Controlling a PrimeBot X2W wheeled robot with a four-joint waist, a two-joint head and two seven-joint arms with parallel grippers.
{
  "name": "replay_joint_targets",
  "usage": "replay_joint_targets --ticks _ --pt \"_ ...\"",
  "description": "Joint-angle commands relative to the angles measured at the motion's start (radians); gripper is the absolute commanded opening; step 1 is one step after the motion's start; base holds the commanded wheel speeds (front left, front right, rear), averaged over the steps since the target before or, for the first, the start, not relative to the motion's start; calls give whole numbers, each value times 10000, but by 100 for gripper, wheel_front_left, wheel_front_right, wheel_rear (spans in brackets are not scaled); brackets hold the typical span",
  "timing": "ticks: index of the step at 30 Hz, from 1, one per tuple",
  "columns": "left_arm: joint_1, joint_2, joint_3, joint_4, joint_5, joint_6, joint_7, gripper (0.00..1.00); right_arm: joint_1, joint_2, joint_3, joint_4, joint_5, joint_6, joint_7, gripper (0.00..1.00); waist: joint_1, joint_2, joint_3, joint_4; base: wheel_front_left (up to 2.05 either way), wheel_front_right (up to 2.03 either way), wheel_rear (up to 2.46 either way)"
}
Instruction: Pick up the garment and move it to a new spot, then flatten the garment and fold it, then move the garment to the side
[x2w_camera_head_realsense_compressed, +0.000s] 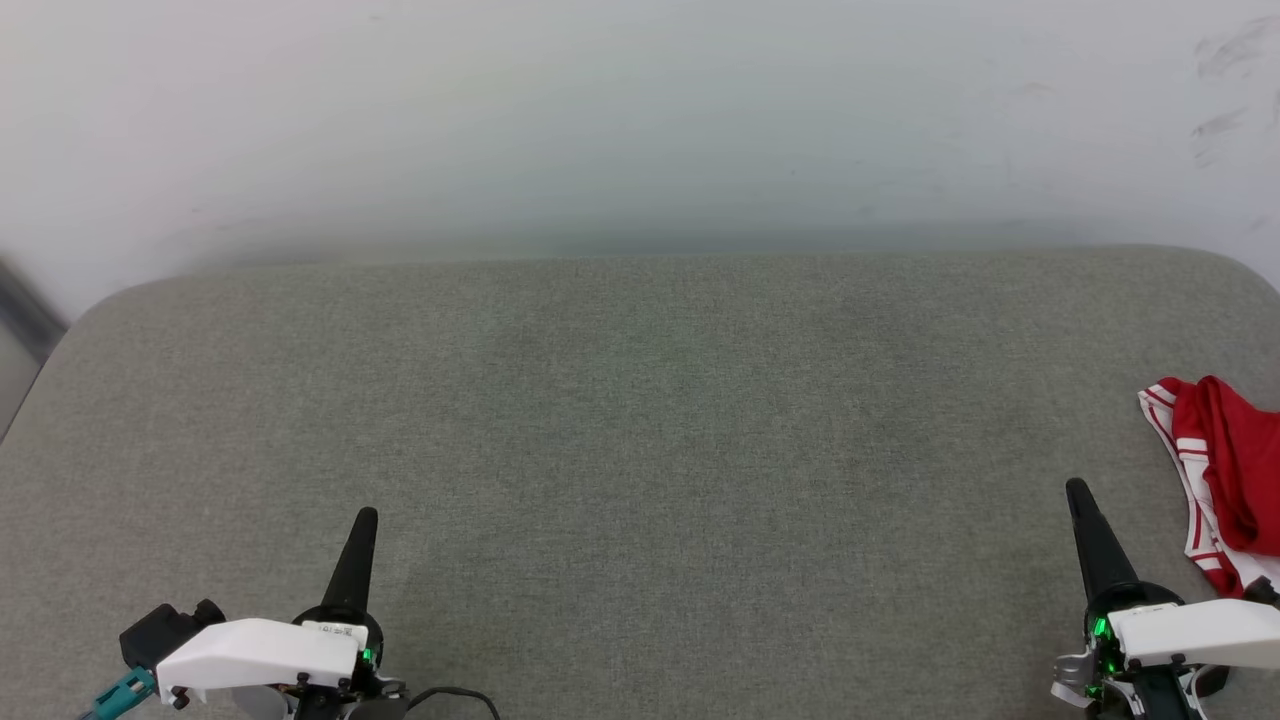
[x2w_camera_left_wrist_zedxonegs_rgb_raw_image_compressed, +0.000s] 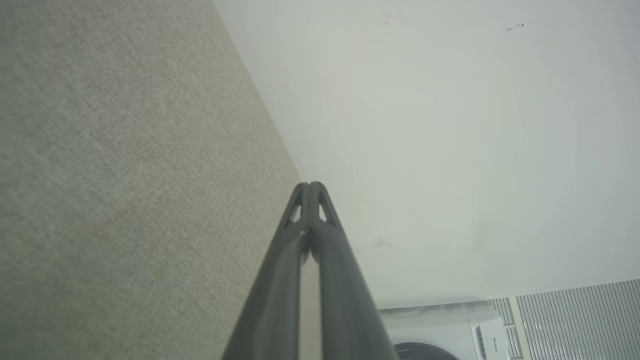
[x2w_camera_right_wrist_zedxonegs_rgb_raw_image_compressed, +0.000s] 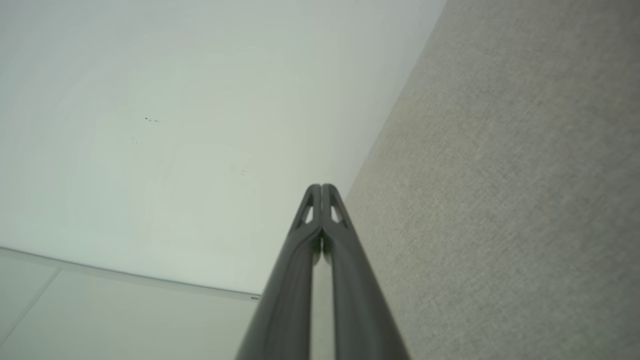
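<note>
The garment (x2w_camera_head_realsense_compressed: 1225, 470) lies crumpled at the far right edge of the head view, red cloth with white, red-striped trim, partly cut off by the frame; its print is hidden. My right gripper (x2w_camera_head_realsense_compressed: 1078, 490) stands just left of it at the lower right, shut and empty, its fingertips pressed together in the right wrist view (x2w_camera_right_wrist_zedxonegs_rgb_raw_image_compressed: 321, 188). My left gripper (x2w_camera_head_realsense_compressed: 366, 515) rests at the lower left, far from the garment, also shut with nothing held, tips touching in the left wrist view (x2w_camera_left_wrist_zedxonegs_rgb_raw_image_compressed: 310, 186).
A wide grey fabric surface (x2w_camera_head_realsense_compressed: 640, 420) with rounded far corners spreads before me, backed by a white wall (x2w_camera_head_realsense_compressed: 640, 120). A white appliance (x2w_camera_left_wrist_zedxonegs_rgb_raw_image_compressed: 450, 330) and a slatted panel (x2w_camera_left_wrist_zedxonegs_rgb_raw_image_compressed: 580, 320) appear beyond the surface's edge in the left wrist view.
</note>
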Motion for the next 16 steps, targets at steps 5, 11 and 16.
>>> replay_joint_targets --ticks 5,11,16 --pt "-283 41 115 31 -617 -105 161 0 -268 31 -8 44 604 -2 153 0 0 0 16 -13 0 0 0" --pt "-375 32 170 100 -1144 -151 285 0 -368 34 -10 110 1108 -2 283 0 0 0 34 -27 0 0 0" --pt "-433 25 230 157 -1568 -204 399 0 -415 36 -10 165 1515 -2 378 0 0 0 49 -38 0 0 0"
